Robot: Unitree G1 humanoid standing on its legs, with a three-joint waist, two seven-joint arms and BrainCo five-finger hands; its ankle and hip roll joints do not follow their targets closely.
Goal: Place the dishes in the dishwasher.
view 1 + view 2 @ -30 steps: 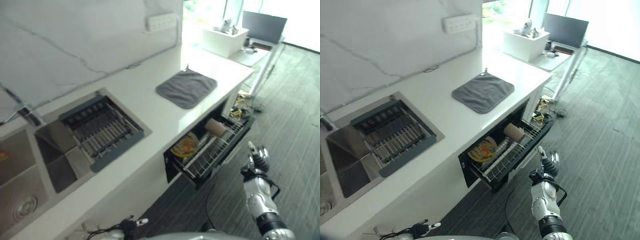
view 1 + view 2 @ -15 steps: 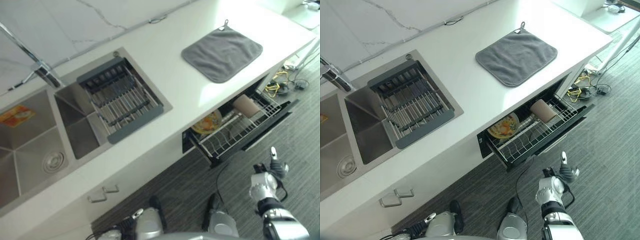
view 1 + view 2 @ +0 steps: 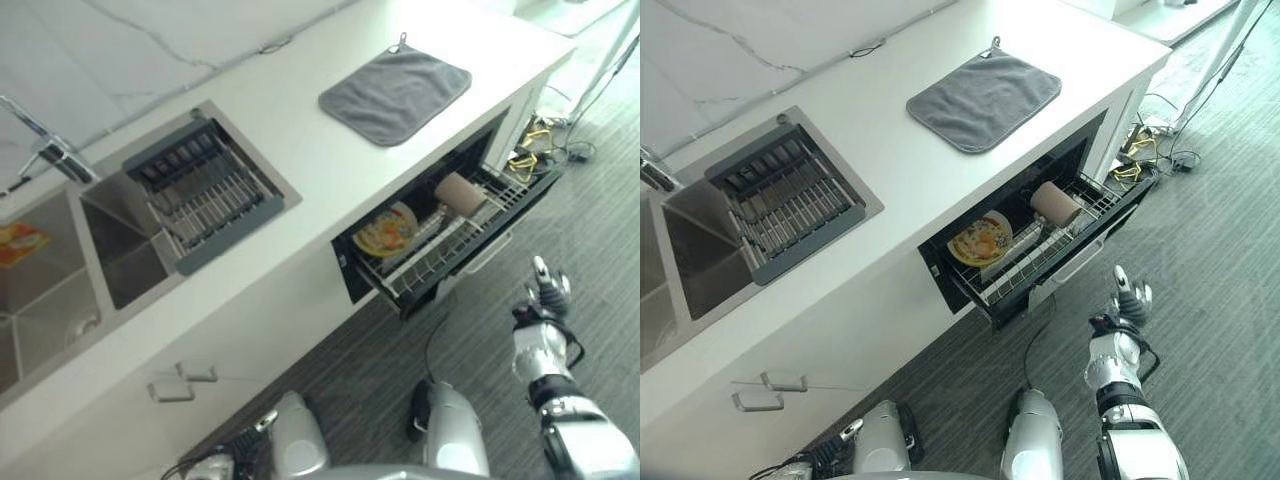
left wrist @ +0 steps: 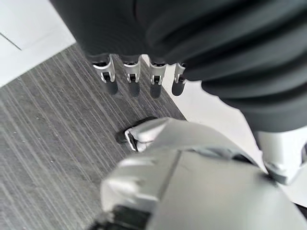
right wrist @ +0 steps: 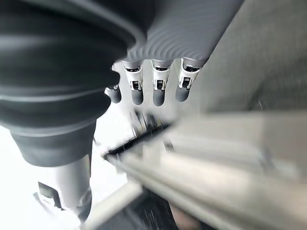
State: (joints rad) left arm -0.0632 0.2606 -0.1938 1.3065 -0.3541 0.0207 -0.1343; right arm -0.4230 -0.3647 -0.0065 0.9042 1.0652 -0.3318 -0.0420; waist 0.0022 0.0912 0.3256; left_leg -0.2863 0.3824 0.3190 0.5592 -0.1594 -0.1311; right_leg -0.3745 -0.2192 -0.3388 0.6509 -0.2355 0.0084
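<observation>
Right hand (image 3: 1127,302) hangs by the pulled-out dishwasher rack (image 3: 1060,250), fingers straight, empty; plate (image 3: 980,240) racked inside; left hand (image 4: 139,76) relaxed, empty.

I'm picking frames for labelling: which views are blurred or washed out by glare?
Right wrist view: the drawer front past the right hand is motion-smeared. Left eye view: glare bleaches the countertop beyond the grey cloth. Right eye view: the plate reads clearly.

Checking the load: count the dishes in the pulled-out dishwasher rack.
2: a yellow patterned round plate standing at the wire rack's inner end, and a beige cylindrical cup lying toward its far end. More may hide under the counter.
</observation>
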